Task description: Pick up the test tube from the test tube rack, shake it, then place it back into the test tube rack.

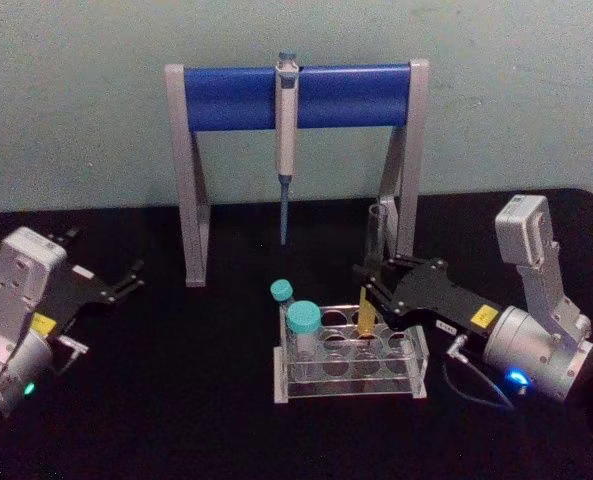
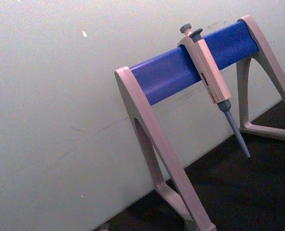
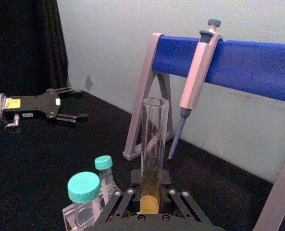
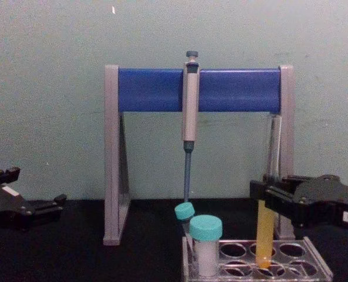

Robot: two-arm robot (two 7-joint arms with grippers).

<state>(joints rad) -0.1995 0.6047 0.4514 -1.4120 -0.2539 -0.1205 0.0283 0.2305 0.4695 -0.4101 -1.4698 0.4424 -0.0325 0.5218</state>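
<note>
**Tube held at the rack: keep the travel vertical**

Right hand reaches in from the right. Its fingers are closed narrow on the test tube, roughly at the top of the yellow liquid. The tube is upright and uncapped. Its lower end sits in a far-row hole of the test tube rack, to the right of the two teal-capped tubes. Left hand is parked well apart at the left of the desk, fingers spread, holding nothing.

Judgement: I cannot tell whether the tube is leaving the hole or being seated in it. The same care applies either way.

- Move straight along the tube's axis. A sideways pull with the tip in the hole would likely drag or tip the light rack.
- Lift until the tip is fully above the rack before any sideways motion.
- The pipette stand has its right leg just behind the tube, so shake on the near side of it.
- The mouth is open, so use short, gentle swings and do not invert.
- When returning, line the tip up over the hole, lower it, and only then release.
</note>
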